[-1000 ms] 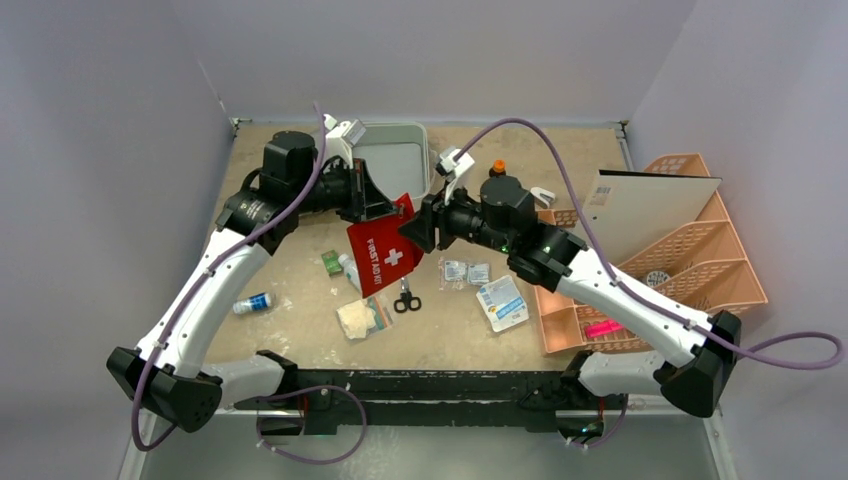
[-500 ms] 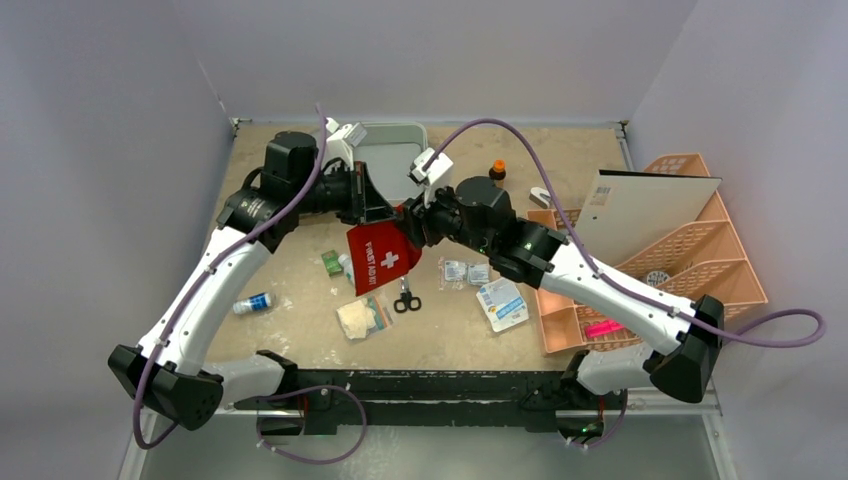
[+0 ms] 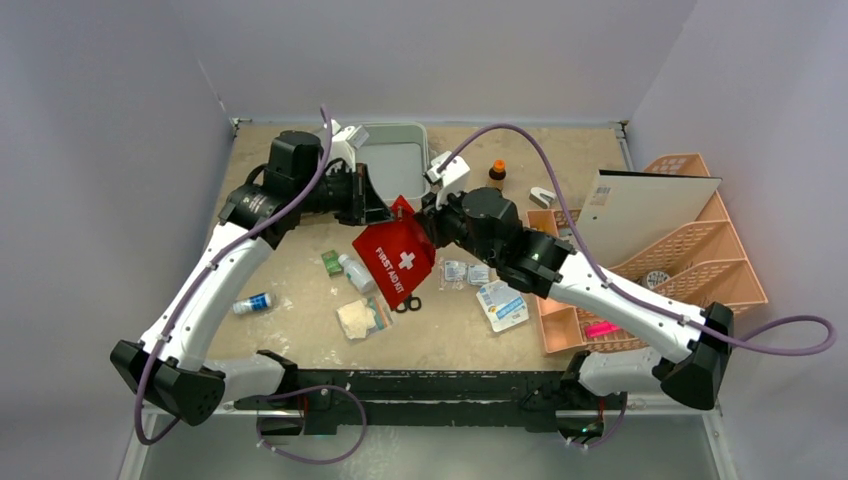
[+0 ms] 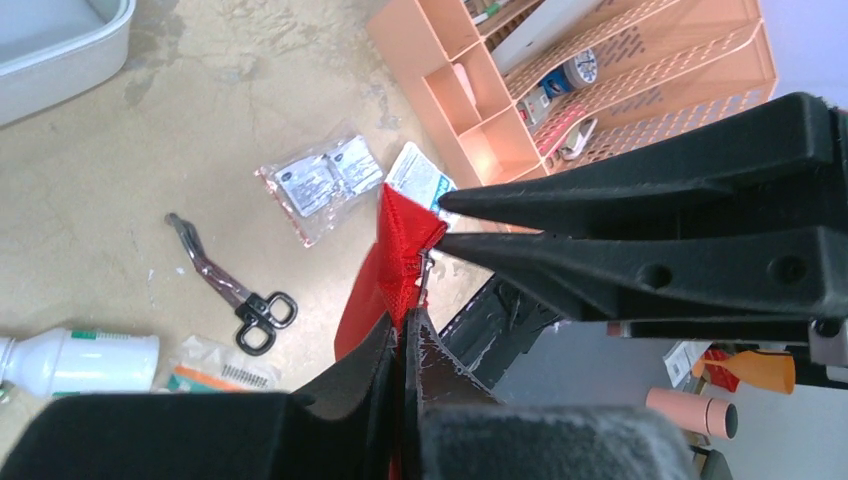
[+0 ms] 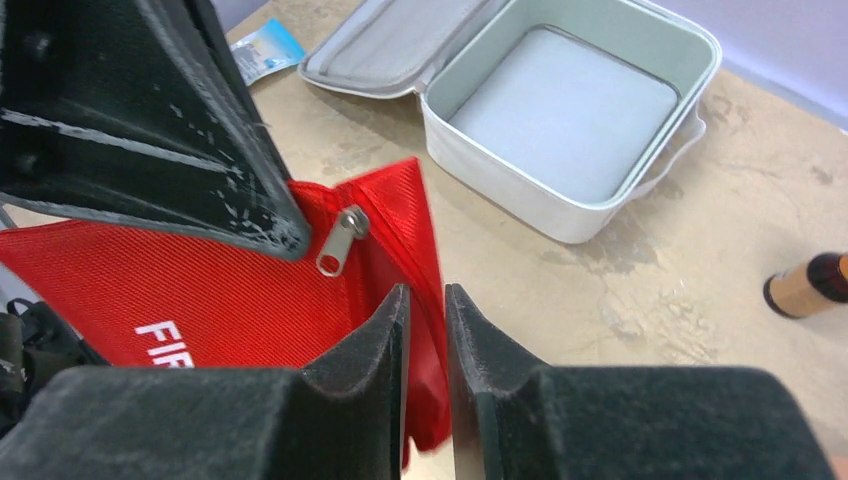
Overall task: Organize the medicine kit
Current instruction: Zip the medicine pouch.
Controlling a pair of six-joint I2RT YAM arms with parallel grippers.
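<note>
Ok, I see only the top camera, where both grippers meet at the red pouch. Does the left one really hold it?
Observer: Yes; the left wrist view shows the left gripper shut on the edge of the red pouch.
Operator: And the right one?
Observer: In its wrist view the right gripper is still partly open around the pouch's corner, with fabric between its fingers.
Operator: Where is the zipper pull?
Observer: The zipper pull hangs loose at that corner, between both grippers; neither seems to hold it.
</note>
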